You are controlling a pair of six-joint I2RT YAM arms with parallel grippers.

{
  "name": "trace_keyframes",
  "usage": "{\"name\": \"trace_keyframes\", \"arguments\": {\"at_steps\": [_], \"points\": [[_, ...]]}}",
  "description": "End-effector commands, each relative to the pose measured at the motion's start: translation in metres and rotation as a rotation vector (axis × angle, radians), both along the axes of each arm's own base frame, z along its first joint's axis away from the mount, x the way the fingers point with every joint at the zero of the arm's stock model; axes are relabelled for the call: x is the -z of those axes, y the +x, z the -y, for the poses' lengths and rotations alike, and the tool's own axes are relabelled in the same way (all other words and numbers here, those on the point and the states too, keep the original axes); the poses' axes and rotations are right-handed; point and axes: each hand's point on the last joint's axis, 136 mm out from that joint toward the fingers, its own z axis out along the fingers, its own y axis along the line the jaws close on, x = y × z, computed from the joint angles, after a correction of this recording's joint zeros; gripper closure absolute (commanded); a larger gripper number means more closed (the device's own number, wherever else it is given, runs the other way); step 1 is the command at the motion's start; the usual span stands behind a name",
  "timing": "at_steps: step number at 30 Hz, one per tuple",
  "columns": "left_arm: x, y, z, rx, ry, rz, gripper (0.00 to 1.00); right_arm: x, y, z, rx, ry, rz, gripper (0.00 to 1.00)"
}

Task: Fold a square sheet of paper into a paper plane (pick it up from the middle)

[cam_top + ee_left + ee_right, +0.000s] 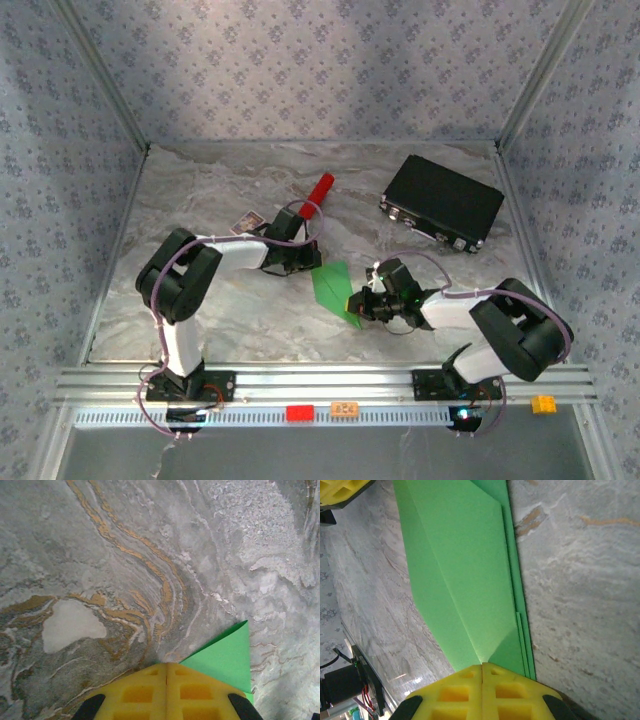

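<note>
Grey marbled table [200, 190] carries everything. We count one black case [442, 202] at upper right of the top view. Two arms meet at centre on one square sheet of paper [332, 290], bright green and partly folded. The right gripper [358, 305] is closed, seemingly pinching the sheet's lower corner to hold the crease. The left gripper [305, 262], fingers together, rests at its upper edge, likely pinning it. One red cylinder [320, 190] and one small card [248, 222] lie just above.
</note>
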Motion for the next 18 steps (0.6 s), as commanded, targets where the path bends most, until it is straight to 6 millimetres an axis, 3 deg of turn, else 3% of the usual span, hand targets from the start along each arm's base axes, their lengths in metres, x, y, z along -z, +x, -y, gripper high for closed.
{"name": "trace_keyframes", "arguments": {"at_steps": [1, 10, 15, 18], "points": [[0.004, 0.005, -0.007, -0.016, 0.040, 0.010, 0.96, 0.057, -0.056, 0.049, -0.002, -0.229, -0.239, 1.00], [0.037, -0.011, -0.019, -0.020, 0.125, -0.040, 0.97, 0.058, -0.056, 0.050, 0.002, -0.231, -0.240, 1.00], [0.043, -0.016, -0.023, -0.006, 0.167, -0.033, 0.97, 0.057, -0.055, 0.050, 0.004, -0.229, -0.238, 1.00], [0.031, -0.013, -0.019, 0.003, 0.152, -0.010, 0.97, 0.057, -0.055, 0.051, 0.007, -0.231, -0.241, 1.00]]}}
